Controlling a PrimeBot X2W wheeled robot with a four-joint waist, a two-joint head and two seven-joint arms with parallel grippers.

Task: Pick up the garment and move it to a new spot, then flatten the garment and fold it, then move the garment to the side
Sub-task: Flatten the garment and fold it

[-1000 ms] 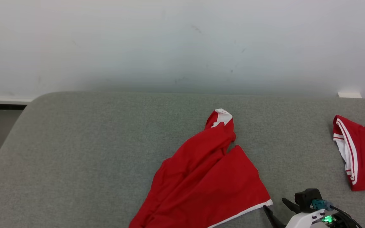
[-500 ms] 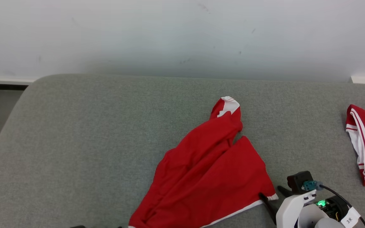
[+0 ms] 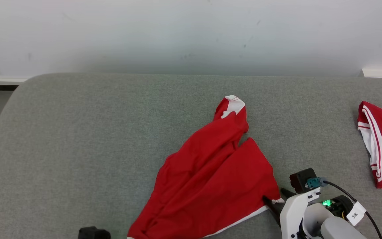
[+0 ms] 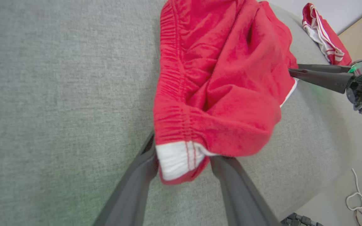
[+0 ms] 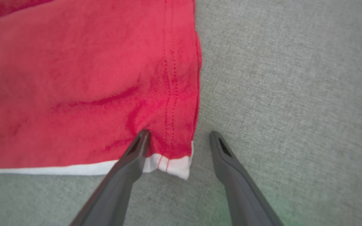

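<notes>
Red shorts (image 3: 211,179) lie crumpled on the gray fabric worktop (image 3: 78,132), right of center and toward the near edge. One narrow end with a white patch (image 3: 232,105) points at the wall (image 3: 177,33).

Head view: the right end effector (image 3: 273,196) sits at the white-trimmed hem corner. A black part of the left arm (image 3: 93,233) pokes in at the bottom edge, so the finger state can't be read there. A second red garment with white stripes (image 3: 381,142) lies well apart at the right edge.

The right wrist view gives the detail the head view lacks. The right end effector (image 5: 178,138) is spread, with one finger (image 5: 127,166) touching the shorts (image 5: 74,78) at the white trim and the other finger (image 5: 228,160) on bare gray fabric. The hem corner is between them, not pinched.

Left wrist view: the left end effector (image 4: 184,157) is spread too. The gathered waistband corner with its white patch (image 4: 176,160) lies between the two fingers, and the cloth overlaps the tip of one finger (image 4: 231,179). This view also catches the right end effector (image 4: 294,68) side-on at the far hem, fingers slightly apart. It shows the second garment (image 4: 324,34), plus floor and cables (image 4: 360,201) past the worktop edge.
</notes>
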